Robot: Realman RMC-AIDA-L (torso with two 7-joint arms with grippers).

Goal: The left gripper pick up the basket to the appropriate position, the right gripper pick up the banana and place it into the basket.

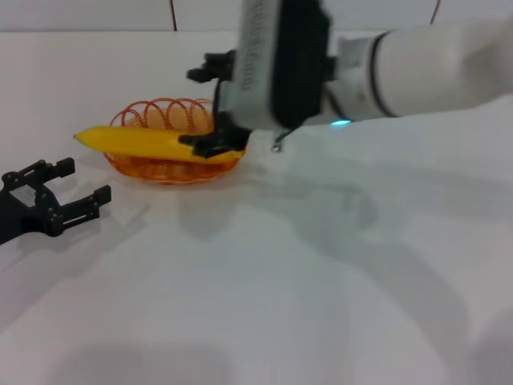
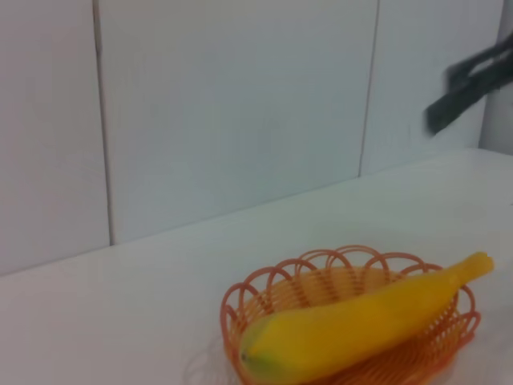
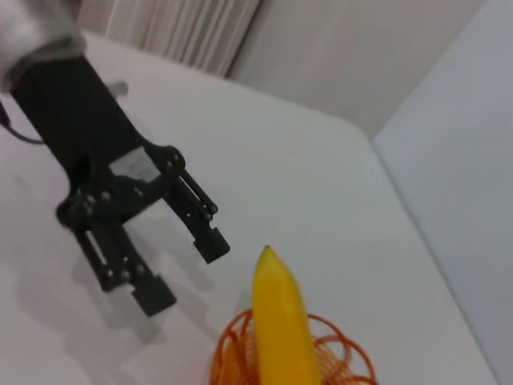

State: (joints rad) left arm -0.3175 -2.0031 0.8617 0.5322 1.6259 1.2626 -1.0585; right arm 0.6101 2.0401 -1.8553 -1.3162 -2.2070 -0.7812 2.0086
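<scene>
Black claws (image 1: 68, 192), white right arm (image 1: 433, 68)

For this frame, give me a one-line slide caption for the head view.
Banana lying across the orange basket, right tool over its end, left tool open on the table nearby.

No legible text, label, brand, number or sign on anything here

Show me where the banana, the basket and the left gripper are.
banana (image 1: 136, 142), head view, middle of its yellow body.
basket (image 2: 276, 282), left wrist view, orange looped rim.
left gripper (image 1: 78, 186), head view, gap between its open fingertips.
</scene>
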